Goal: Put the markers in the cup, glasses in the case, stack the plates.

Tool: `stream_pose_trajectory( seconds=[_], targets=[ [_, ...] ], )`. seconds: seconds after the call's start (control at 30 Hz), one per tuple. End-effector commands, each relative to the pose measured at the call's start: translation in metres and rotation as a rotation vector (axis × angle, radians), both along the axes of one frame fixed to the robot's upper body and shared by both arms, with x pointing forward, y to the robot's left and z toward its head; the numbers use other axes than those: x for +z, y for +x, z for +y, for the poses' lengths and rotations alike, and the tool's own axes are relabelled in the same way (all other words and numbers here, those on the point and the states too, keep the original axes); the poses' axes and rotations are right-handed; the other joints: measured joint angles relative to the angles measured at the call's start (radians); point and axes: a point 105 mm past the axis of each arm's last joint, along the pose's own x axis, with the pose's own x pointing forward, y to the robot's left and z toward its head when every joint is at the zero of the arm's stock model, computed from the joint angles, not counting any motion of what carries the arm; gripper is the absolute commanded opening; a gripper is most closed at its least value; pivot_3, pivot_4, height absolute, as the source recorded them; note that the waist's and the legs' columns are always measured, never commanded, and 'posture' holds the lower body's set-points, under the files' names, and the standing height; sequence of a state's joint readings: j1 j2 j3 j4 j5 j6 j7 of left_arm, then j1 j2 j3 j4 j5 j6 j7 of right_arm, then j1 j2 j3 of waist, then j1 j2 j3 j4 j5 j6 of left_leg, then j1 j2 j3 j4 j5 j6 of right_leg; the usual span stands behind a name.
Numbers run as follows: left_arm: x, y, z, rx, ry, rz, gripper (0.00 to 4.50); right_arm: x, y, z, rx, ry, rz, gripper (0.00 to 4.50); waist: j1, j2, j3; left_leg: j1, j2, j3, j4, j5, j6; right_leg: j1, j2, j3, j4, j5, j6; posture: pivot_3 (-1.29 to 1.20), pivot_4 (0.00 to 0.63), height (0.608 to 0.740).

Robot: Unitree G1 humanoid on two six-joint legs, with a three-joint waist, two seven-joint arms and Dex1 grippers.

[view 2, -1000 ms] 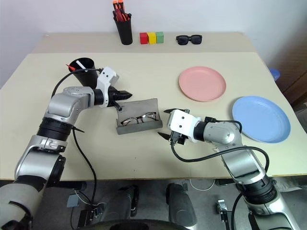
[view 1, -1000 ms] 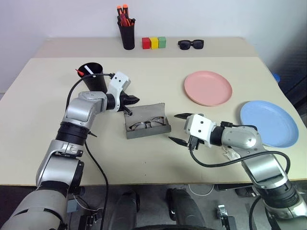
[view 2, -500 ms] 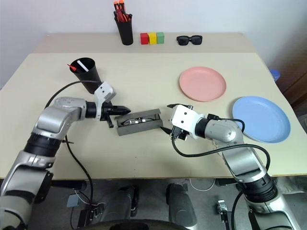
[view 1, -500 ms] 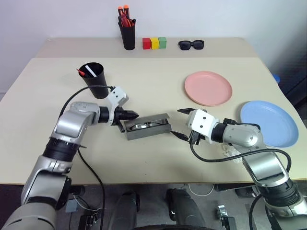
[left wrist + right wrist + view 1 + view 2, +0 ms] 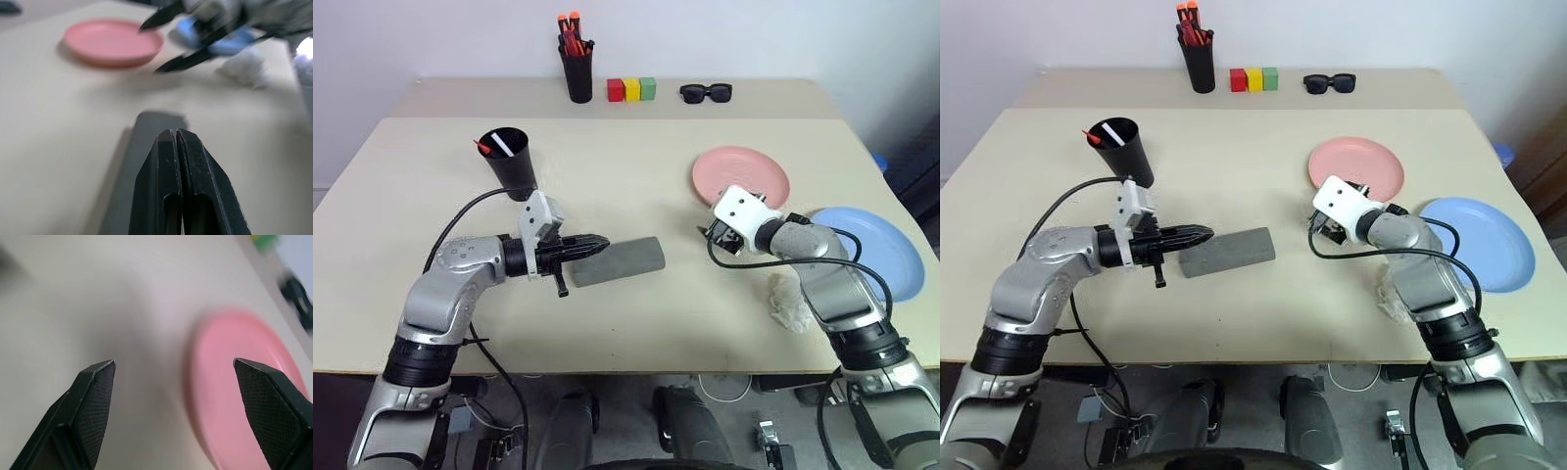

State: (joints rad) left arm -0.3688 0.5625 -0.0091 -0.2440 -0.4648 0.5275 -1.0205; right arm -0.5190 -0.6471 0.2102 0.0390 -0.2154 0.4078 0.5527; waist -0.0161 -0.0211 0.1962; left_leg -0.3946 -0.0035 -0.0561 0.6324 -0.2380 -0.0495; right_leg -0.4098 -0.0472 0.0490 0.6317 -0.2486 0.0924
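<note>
The grey case lies shut in the middle of the table, with the glasses hidden inside it. My left gripper is shut with nothing held, its tips at the lid's left end. The black cup stands behind it, holding the white marker and the red-tipped marker. My right gripper is open and empty just short of the near rim of the pink plate. The blue plate lies to the right of that arm.
A crumpled white tissue lies near the front right edge. Along the back stand a black pen holder with orange-capped pens, three coloured blocks and black sunglasses.
The case lid has gone from open to shut over the glasses. My left gripper has moved up and toward the front, over the case's left end. My right gripper has swung away from the case toward the pink plate.
</note>
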Motion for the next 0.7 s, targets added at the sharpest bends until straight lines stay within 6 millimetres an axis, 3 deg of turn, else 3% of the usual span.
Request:
stream_pose_trajectory(
  seconds=[0.03, 0.1, 0.37, 0.5, 0.6, 0.7],
  targets=[
    [0.012, -0.017, -0.009, -0.06, -0.062, -0.059, 0.05, 0.003, 0.018, -0.013, -0.054, -0.082, -0.081, 3.93, -0.003, 0.0, 0.0, 0.0, 0.0, 0.0, 0.0, 0.0, 0.0, 0.0, 0.0, 0.0, 0.0, 0.0, 0.0, 0.0, 0.15, 0.74],
    [0.015, -0.022, -0.014, -0.074, -0.086, -0.061, 0.05, -0.005, 0.024, -0.019, -0.068, -0.122, -0.082, 3.93, -0.005, 0.0, 0.0, 0.0, 0.0, 0.001, 0.0, 0.0, 0.0, 0.0, 0.0, 0.0, 0.0, 0.001, 0.001, 0.0, 0.15, 0.74],
    [0.014, -0.03, -0.025, -0.075, -0.107, -0.051, 0.0, -0.009, 0.031, -0.018, -0.04, -0.162, -0.113, 0.05, -0.004, 0.0, 0.0, 0.002, 0.0, 0.001, 0.001, 0.0, 0.0, 0.002, 0.001, 0.001, 0.0, 0.001, 0.001, 0.0, 0.15, 0.74],
    [0.01, -0.031, -0.028, -0.077, -0.103, -0.044, 0.0, -0.001, 0.027, -0.014, -0.006, -0.203, -0.167, 0.05, -0.004, 0.0, 0.0, 0.002, 0.0, 0.0, 0.0, 0.0, 0.0, 0.002, 0.001, 0.001, 0.0, 0.001, 0.002, 0.0, 0.15, 0.74],
    [0.009, -0.031, -0.031, -0.086, -0.106, -0.04, 0.0, 0.018, 0.02, -0.016, 0.011, -0.226, -0.245, 0.05, -0.004, 0.0, 0.0, 0.002, 0.0, 0.0, 0.0, 0.0, 0.0, 0.002, 0.001, 0.001, 0.0, 0.001, 0.002, 0.0, 0.15, 0.74],
    [0.008, -0.029, -0.037, -0.108, -0.113, -0.035, 0.0, 0.036, 0.002, -0.036, -0.013, -0.21, -0.259, 0.05, 0.002, 0.001, 0.0, 0.002, 0.0, 0.0, 0.0, 0.0, 0.0, 0.002, 0.001, 0.001, 0.0, 0.001, 0.002, 0.0, 0.15, 0.74]
  ],
)
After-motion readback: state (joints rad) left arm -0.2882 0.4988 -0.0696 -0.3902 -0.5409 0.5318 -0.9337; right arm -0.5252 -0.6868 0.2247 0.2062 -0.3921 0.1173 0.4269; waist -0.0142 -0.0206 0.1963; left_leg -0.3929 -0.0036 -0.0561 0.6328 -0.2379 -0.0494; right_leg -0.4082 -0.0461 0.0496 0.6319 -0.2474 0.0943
